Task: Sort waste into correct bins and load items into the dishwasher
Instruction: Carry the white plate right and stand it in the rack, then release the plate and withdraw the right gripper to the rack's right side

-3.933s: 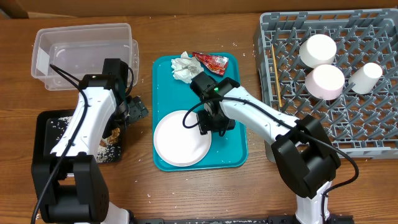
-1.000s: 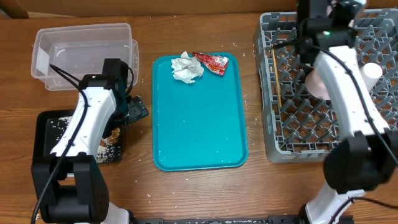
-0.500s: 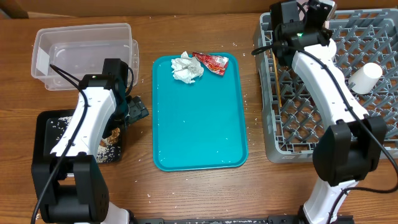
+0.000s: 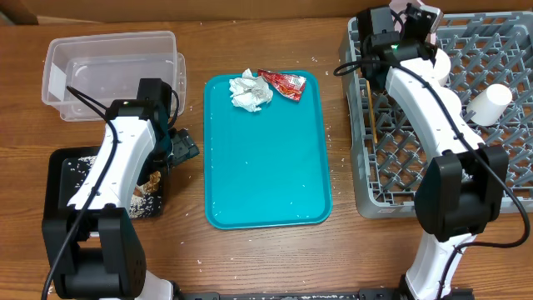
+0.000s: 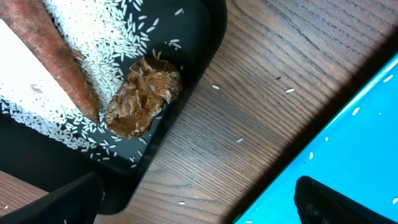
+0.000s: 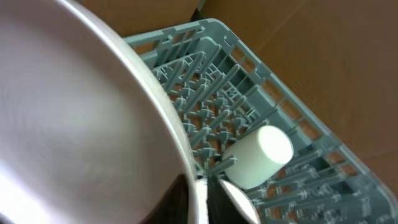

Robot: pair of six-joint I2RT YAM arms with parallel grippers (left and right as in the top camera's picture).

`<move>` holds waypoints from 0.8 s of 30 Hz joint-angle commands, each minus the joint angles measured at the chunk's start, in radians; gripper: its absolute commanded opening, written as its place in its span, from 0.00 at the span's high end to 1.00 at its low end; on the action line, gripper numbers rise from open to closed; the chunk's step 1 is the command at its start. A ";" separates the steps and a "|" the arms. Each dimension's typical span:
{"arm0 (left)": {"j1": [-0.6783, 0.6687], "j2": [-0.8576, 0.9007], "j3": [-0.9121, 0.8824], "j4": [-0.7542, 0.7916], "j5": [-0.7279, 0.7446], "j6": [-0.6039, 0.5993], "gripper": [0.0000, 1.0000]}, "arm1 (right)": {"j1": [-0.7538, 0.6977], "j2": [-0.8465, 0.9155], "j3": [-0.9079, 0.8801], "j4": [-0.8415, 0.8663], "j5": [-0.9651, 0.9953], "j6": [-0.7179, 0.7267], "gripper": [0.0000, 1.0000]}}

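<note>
Gone from the teal tray (image 4: 266, 167), the large white plate (image 6: 74, 112) is now held on edge over the far left corner of the grey dish rack (image 4: 500, 167), its rim pinched in the nearly closed right hand (image 6: 202, 199), which has swung across. The cup (image 4: 489, 102), a bowl (image 4: 439, 62) and the wooden stick (image 4: 369, 96) are racked, and the sausage (image 5: 56, 56), crumbly bit (image 5: 143, 96) and rice (image 5: 106, 25) lie in the black tray (image 5: 205, 37). The napkin (image 4: 251, 90) and red wrapper (image 4: 283, 83) still wait, probably for the clear tub (image 4: 108, 58), while the left hand (image 5: 199, 208) hangs wide open and empty over the worktop, and the rack's pegs crowd the plate.
</note>
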 commanded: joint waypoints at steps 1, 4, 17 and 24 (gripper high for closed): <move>-0.002 0.010 0.000 0.001 -0.013 -0.020 0.00 | 0.024 -0.005 0.003 -0.013 0.023 0.009 0.58; -0.002 0.010 0.000 0.001 -0.013 -0.020 0.00 | 0.049 -0.011 0.007 -0.027 0.022 0.009 0.53; -0.002 0.010 0.000 0.001 -0.013 -0.020 0.00 | 0.140 -0.264 0.058 -0.084 -0.383 0.009 0.11; -0.002 0.010 0.000 0.001 -0.013 -0.020 0.00 | 0.140 -0.377 0.058 -0.076 -1.034 0.006 0.00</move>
